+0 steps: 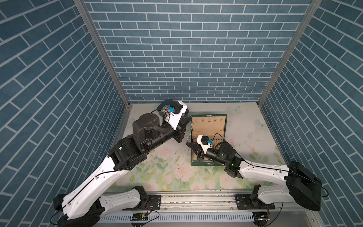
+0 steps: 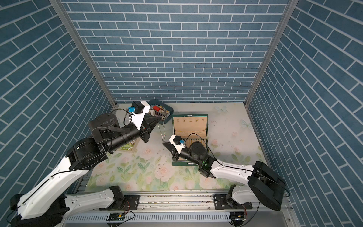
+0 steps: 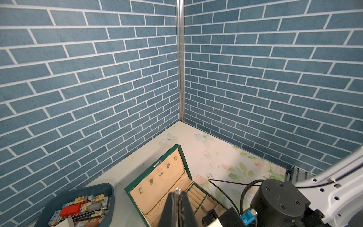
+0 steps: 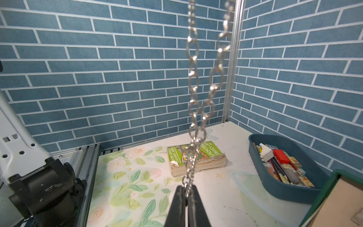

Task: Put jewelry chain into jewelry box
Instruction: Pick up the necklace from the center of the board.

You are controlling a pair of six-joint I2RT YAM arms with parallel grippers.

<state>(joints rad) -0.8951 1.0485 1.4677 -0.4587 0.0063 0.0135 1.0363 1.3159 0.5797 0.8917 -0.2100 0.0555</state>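
Observation:
The jewelry chain (image 1: 188, 130) hangs as a doubled strand of pale links between my two grippers, just left of the jewelry box (image 1: 209, 128), in both top views. The box is dark green, its lid raised and its beige lining showing. My left gripper (image 1: 190, 117) is shut on the chain's upper end; a link (image 3: 177, 189) pokes out past its tips above the open box (image 3: 163, 176). Lower down, my right gripper (image 1: 187, 144) is shut on the chain's bottom end (image 4: 188, 182), and the strands (image 4: 193, 94) rise from it. No dark bead shows.
A blue-grey bin (image 2: 164, 118) of small items stands at the back, left of the box, also in the right wrist view (image 4: 284, 182). A worn green paperback (image 4: 196, 157) lies on the floral table (image 1: 255, 141) under the left arm. Brick walls enclose three sides.

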